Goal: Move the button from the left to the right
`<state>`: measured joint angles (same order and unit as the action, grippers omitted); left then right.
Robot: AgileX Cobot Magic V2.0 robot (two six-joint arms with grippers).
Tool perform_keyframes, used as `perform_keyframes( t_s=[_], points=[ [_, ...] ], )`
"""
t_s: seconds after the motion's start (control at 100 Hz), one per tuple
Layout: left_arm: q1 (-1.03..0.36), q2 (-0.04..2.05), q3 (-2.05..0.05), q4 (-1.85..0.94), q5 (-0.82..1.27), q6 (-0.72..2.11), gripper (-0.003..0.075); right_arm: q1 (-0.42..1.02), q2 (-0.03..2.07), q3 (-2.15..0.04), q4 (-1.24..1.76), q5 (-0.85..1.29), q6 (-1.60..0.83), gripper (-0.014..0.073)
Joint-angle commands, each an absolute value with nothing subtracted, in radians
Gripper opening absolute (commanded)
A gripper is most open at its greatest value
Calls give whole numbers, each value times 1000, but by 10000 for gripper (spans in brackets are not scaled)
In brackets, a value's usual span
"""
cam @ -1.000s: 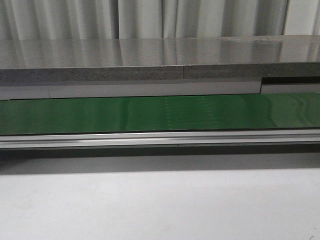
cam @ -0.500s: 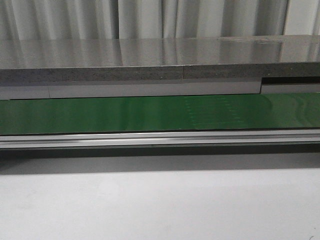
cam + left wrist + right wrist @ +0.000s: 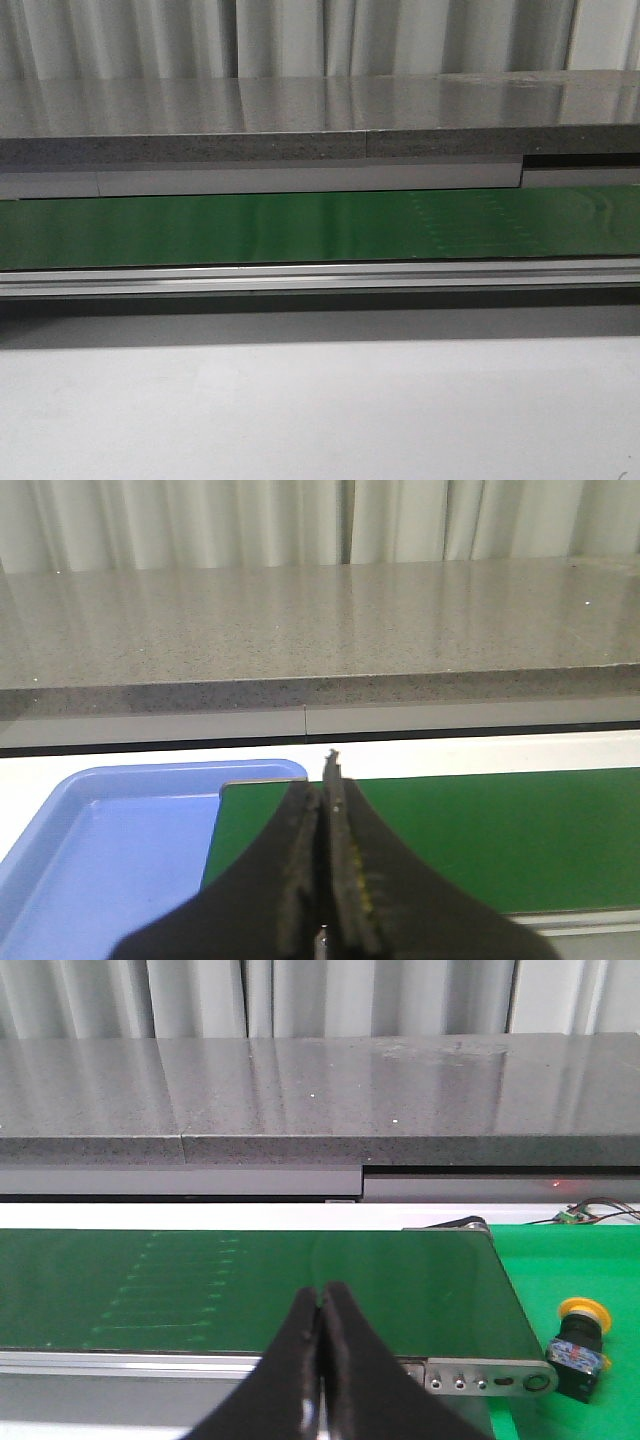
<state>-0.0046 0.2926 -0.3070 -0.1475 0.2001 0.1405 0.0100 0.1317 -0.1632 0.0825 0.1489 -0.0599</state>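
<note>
I can see the button [image 3: 579, 1341] only from my right wrist camera. It sits past the end of the green belt [image 3: 250, 1285], on a green mat [image 3: 580, 1250], with its yellow cap pointing up and away and its black body low and near me. From my right end effector [image 3: 320, 1305] it lies off to the side and a little ahead, with the metal end of the belt frame [image 3: 480, 1378] in between. That is the thing my next move hangs on, I think: I would have to swing this arm sideways over the frame end to reach it. The right end effector is pressed together and holds nothing. My left end effector [image 3: 322, 790] is pressed together too, with nothing between its pads. It hangs over the other end of the belt, just beside a blue tray [image 3: 110, 850], and no button shows there. So the right arm looks much nearer. The front camera shows only the belt and the grey desk [image 3: 320, 410], no button and no arms.
</note>
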Motion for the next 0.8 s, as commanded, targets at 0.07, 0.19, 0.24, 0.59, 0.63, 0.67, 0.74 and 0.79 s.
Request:
perform_keyframes(
  t_s=[0.07,0.19,0.24,0.59,0.63,0.67,0.74,0.79],
  points=[
    [-11,298,-334,-159,117,136,-20,52,73,-107,-5,-6,27,-67],
    [-11,298,-334,-159,117,136,-20,71,23,-36,-6,-52,27,-67],
    [-11,298,-334,-159,117,136,-21,72,1,-5,-6,-62,28,-67],
    [-11,298,-334,-159,117,136,-20,72,-30,10,0,-16,29,-67],
    [-11,298,-334,-159,117,136,-20,72,-30,10,-5,-11,29,-67],
    [-11,298,-334,-159,117,136,-20,72,-30,10,-5,-11,29,-67],
    [-11,298,-334,-159,117,136,-21,72,-30,10,-5,-11,29,-67],
    [-11,298,-334,-159,117,136,-20,72,-30,10,-5,-11,29,-67]
  ],
)
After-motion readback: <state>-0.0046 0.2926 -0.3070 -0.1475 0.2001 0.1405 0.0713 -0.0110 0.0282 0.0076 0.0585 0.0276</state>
